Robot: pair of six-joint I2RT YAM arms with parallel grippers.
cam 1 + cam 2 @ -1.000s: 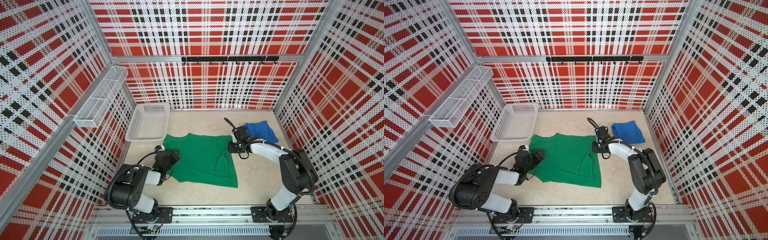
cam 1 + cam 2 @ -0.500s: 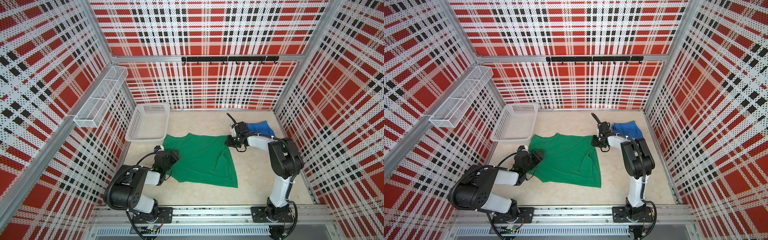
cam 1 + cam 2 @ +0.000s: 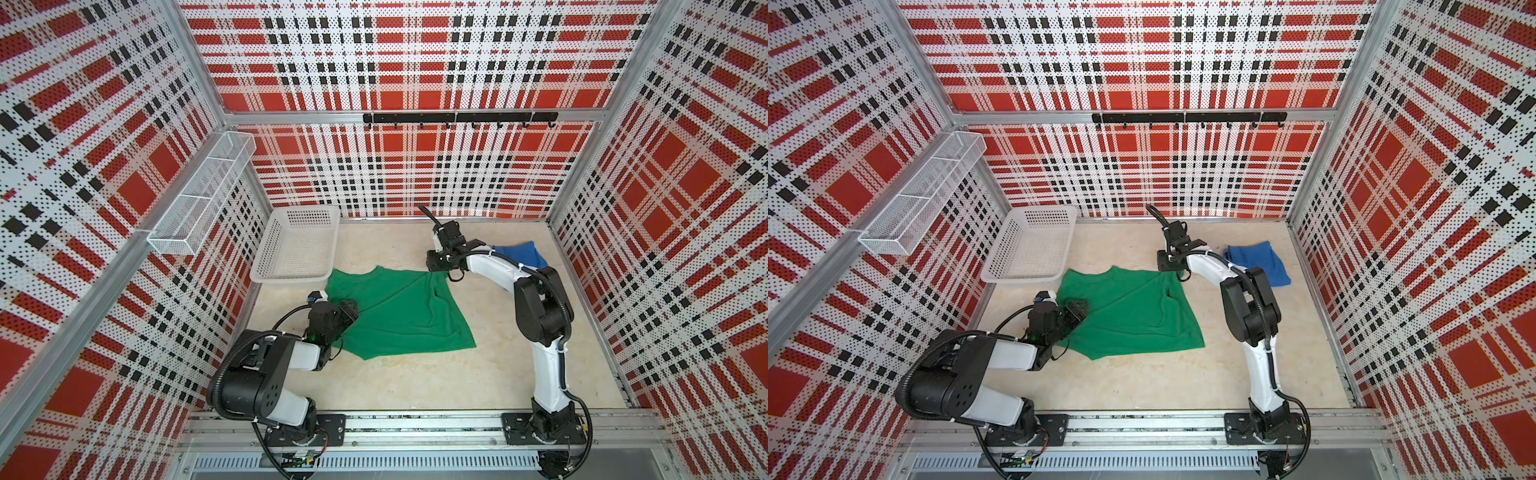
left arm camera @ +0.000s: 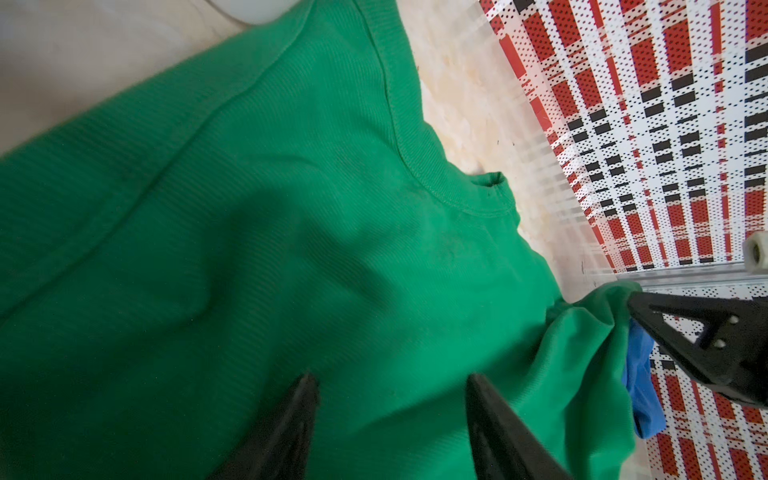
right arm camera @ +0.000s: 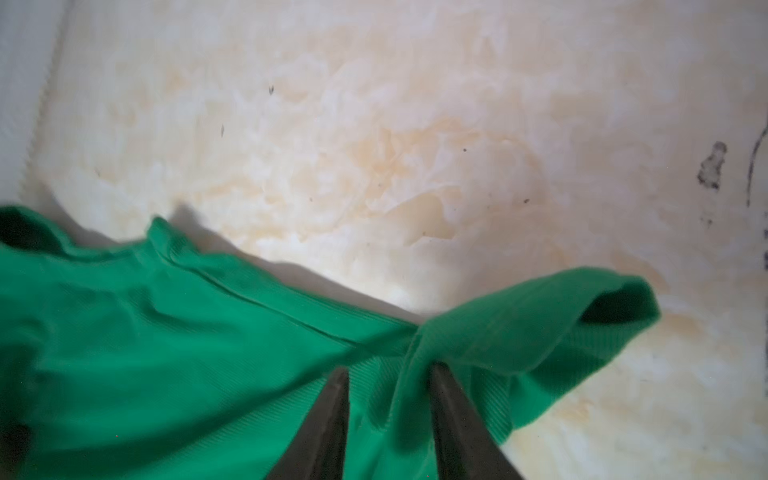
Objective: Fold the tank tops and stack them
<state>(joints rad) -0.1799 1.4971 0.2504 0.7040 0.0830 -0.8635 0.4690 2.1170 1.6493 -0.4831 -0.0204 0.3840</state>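
Two grippers work the green tank top (image 3: 399, 316), spread on the surface for folding: left gripper (image 4: 390, 380) jaws parted over cloth, right gripper (image 5: 388, 374) jaws straddling a strap; the blue tank top (image 3: 1258, 262) waits nearby.

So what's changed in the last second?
The right pincer swung from beside the blue top to the green top's far corner, its fingers now straddling a strap loop; a grip isn't clear. The left pincer, basket and blue top stayed put.

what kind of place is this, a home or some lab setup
Likely a lab robot cell, not a home: plaid perforated panel walls, two arms bolted to a rail, and a staged white basket.
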